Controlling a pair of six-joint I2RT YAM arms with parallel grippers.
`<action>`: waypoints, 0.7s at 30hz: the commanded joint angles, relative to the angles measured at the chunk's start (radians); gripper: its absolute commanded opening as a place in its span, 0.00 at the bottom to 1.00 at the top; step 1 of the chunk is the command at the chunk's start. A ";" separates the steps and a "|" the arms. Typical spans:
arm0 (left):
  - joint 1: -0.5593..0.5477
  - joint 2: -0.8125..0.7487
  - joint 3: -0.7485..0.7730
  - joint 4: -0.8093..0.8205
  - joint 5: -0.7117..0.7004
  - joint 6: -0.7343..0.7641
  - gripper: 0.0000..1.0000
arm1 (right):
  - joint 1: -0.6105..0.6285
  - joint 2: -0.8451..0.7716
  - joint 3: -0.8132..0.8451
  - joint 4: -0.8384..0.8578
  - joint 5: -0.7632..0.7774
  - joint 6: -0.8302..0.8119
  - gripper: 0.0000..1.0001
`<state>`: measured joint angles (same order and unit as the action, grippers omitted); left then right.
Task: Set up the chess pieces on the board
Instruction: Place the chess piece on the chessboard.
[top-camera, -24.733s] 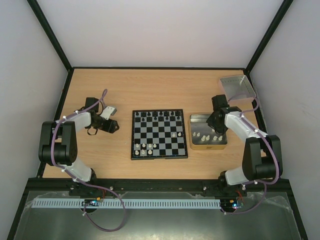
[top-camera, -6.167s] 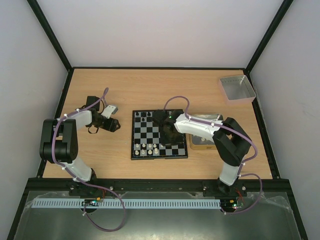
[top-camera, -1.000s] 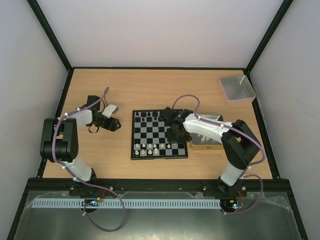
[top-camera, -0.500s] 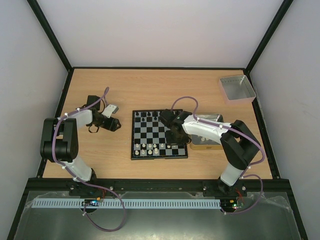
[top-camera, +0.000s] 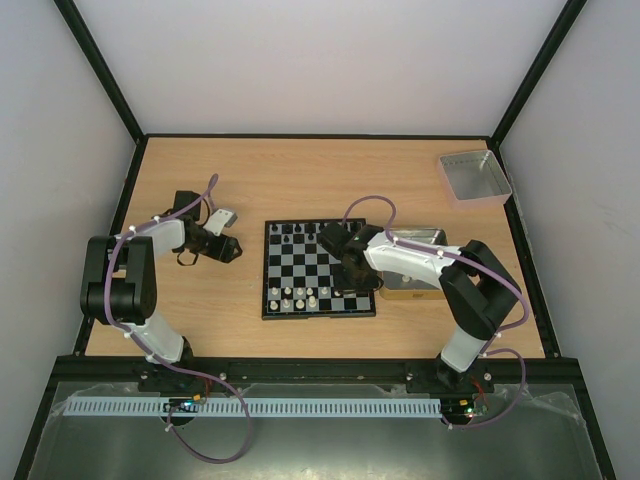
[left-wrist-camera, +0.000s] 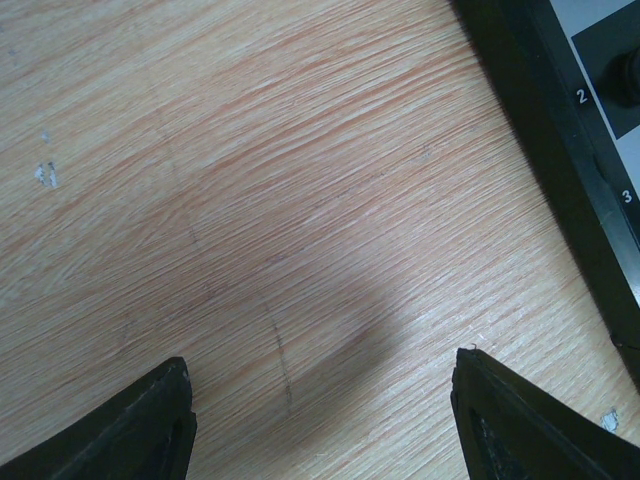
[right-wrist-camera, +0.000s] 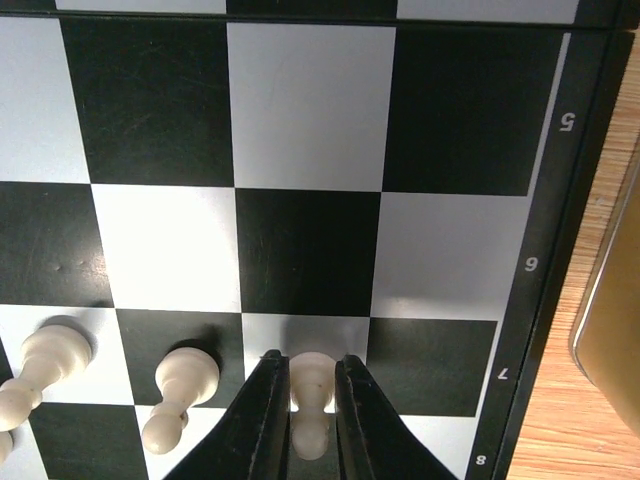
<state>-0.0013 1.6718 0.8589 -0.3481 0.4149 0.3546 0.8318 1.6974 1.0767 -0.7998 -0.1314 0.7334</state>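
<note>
Right gripper (right-wrist-camera: 308, 364): you have it pinching a white pawn (right-wrist-camera: 311, 402), one finger on each side.
Change: within the last second your arm has barely moved, staying over the near white rows.
Meaning: the pawn looks seated beside its neighbouring pawns (right-wrist-camera: 185, 378); releasing seems next.
Pawn axis: upright, head up, base on the board (right-wrist-camera: 310, 120), near-right.
Left gripper (left-wrist-camera: 320, 362): spread, over bare table (left-wrist-camera: 250, 200).

You're in a robotics lab cell: white walls (top-camera: 320, 60), black frame (top-camera: 100, 68), wooden table (top-camera: 300, 170), left arm (top-camera: 120, 290) and right arm (top-camera: 480, 300) bolted at its near edge.
</note>
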 joint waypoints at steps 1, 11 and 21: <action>-0.009 0.063 -0.031 -0.084 -0.021 -0.005 0.71 | 0.006 0.016 0.004 0.000 0.021 0.006 0.13; -0.009 0.065 -0.031 -0.084 -0.022 -0.005 0.71 | 0.006 0.040 0.032 0.002 0.026 0.001 0.12; -0.011 0.066 -0.031 -0.084 -0.023 -0.005 0.71 | 0.006 0.032 0.057 -0.021 0.051 0.005 0.18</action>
<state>-0.0013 1.6722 0.8589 -0.3485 0.4149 0.3550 0.8318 1.7248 1.0996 -0.7982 -0.1177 0.7334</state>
